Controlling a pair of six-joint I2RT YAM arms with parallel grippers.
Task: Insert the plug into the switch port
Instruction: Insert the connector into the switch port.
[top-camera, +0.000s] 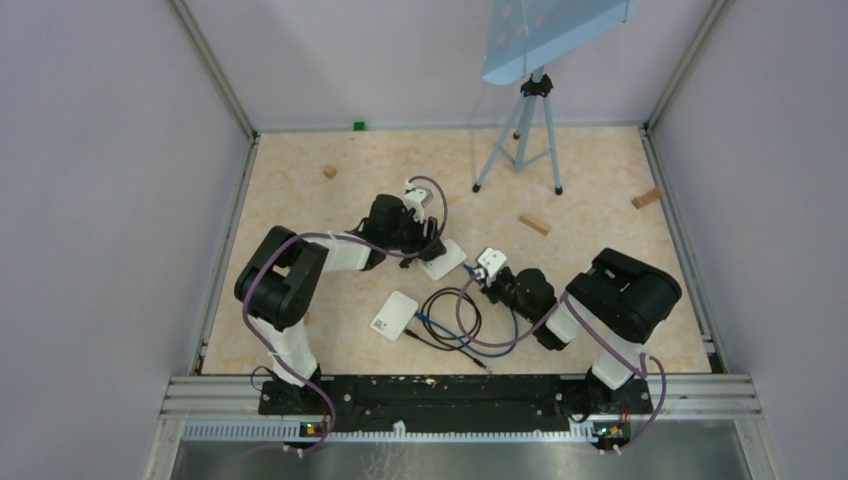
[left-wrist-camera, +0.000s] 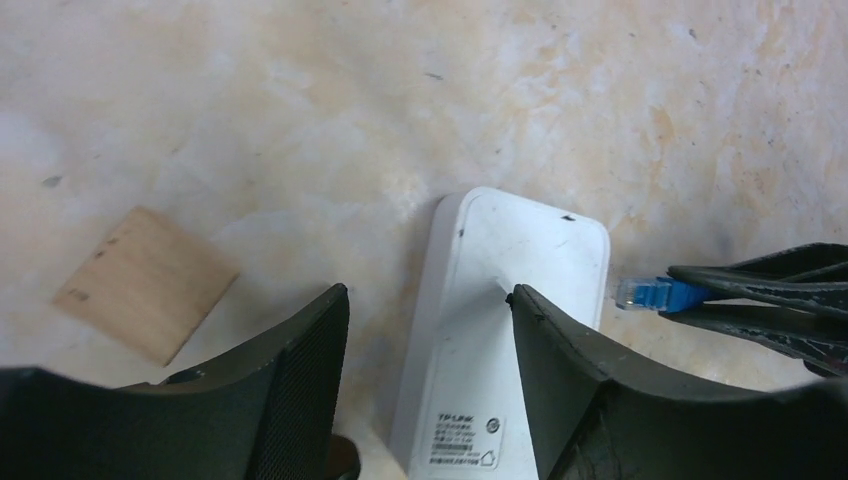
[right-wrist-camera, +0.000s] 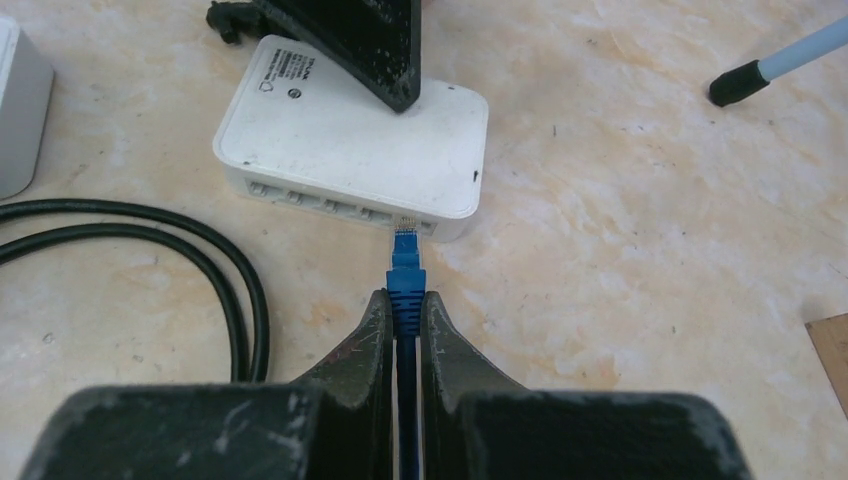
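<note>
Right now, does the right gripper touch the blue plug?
Touching. The right wrist view shows the right gripper shut on the blue plug, its jaws pressed against both sides with no gap.

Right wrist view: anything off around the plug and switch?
Nothing damaged or spilled. The blue plug, clamped in the jaws of the right gripper, meets the switch at its end port but is not seated. The jaws of the left gripper stand open over the switch, not clamping it, so it may slide when pushed.
</note>
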